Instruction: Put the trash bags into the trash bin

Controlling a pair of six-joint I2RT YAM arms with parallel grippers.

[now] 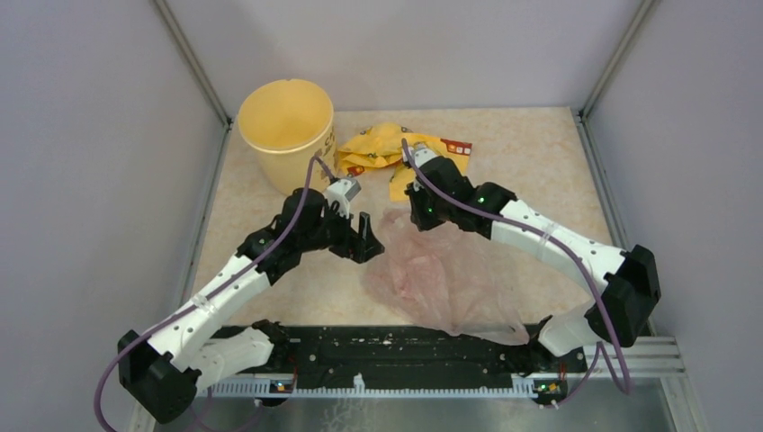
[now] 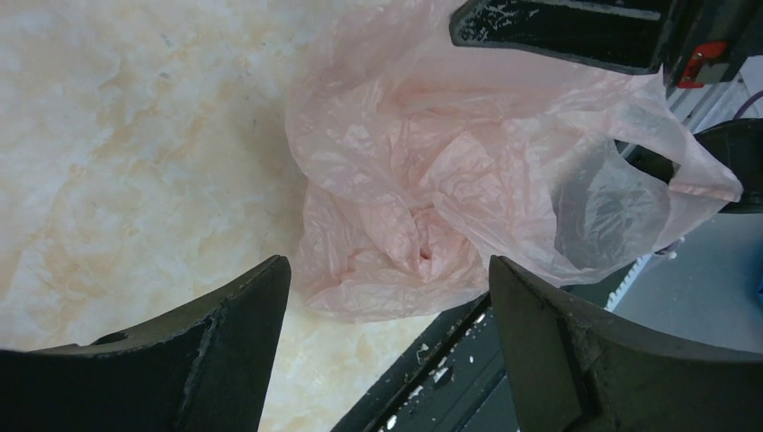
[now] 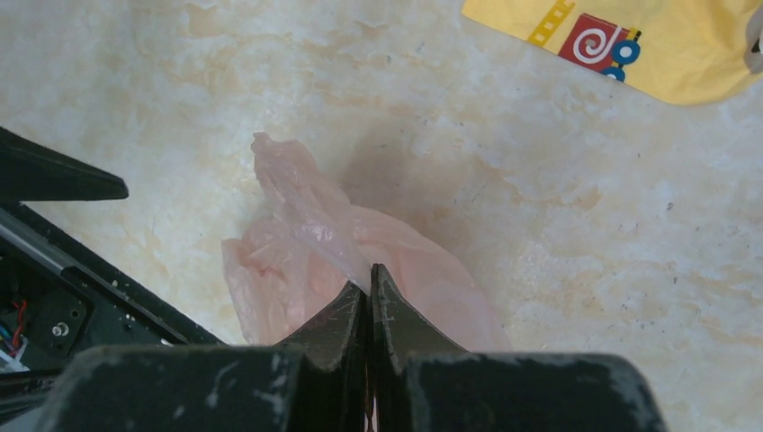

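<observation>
Popping in with what I'm seeing: the right gripper (image 3: 369,277) is clamped fully shut with a fold of the pink trash bag (image 1: 445,283) pinched right at its fingertips. From the wrist view, a twisted peak of plastic sticks out just past the tips and the rest is bunched up underneath on the marble-look table (image 1: 540,162). The left gripper (image 1: 364,236) is the opposite: jaws spread wide, nothing gripped, parked just off the bag's left edge and pointing at it. The crumpled plastic sits right past its fingertips, but I honestly can't tell whether either finger is brushing it. The bag is sprawled over the middle of the table toward the near edge, and its near-right end spills onto the black base rail (image 1: 396,346) where the arms are bolted. The trash bin (image 1: 286,126) stands upright in the far-left corner, mouth up, well apart from the bag. Just beside it along the far edge is a crumpled yellow printed wrapper (image 1: 382,148), with the right arm's wrist hanging over its near side. Between the bag and the bin, it's the left gripper and its forearm that are in the way.
</observation>
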